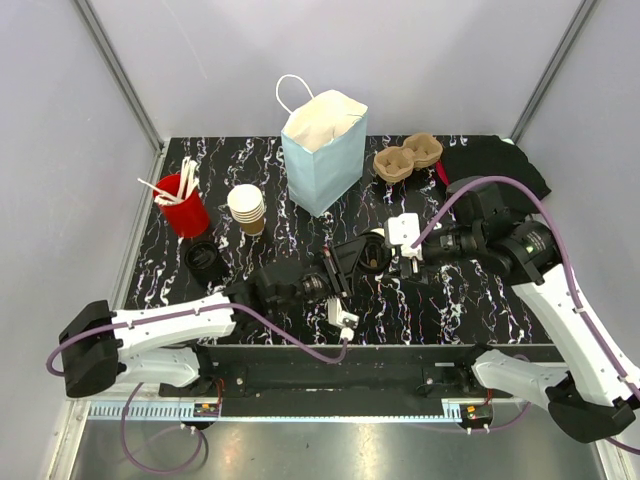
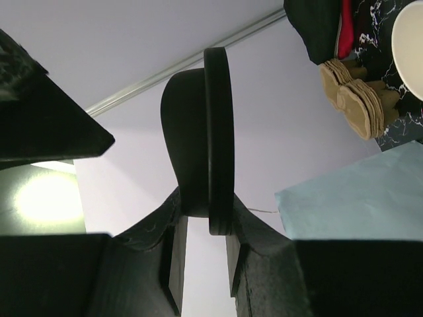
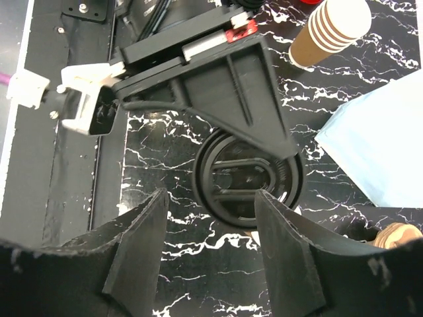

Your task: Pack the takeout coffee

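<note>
**A:** Where's the coffee at rn? We mostly see the blue bag (image 1: 322,150) at the back of the table (image 1: 470,295).

**B:** We've got the black lid (image 2: 218,132) up in the air in front of the bag, a bit to its right. The left gripper (image 2: 206,221) has the rim clamped between its two fingers. It's edge-on in the left wrist cam and touches nothing but those fingers. In the right wrist cam it's face-on w/ the marble top behind it, so it's roughly level.

**A:** And the cup (image 2: 411,46) itself?

**B:** Tbh we only get a pale curved bit at the edge of the left wrist view, cut off by the frame, plus bits of pale rim around the lid in the other two views. It's on the table to the bag's right, nr the pulp carriers (image 1: 405,158). It looks like the cup's mouth to us, but we can't say for sure.

**A:** Other arm?

**B:** The right gripper (image 3: 210,198) hangs over the same spot in front of the bag. Its fingers (image 3: 142,247) are spread wide, pinching nothing. The lid shows past the tips, and one tip overlaps its edge in that view. Touching or not, we can't tell.

**A:** Rest of the stuff?

**B:** The stack of tan cups (image 1: 247,208) is just left of the bag and the red cup (image 1: 185,212) w/ straws is further left. The black cloth (image 1: 500,165) is well to the bag's right, past the carriers.
</note>
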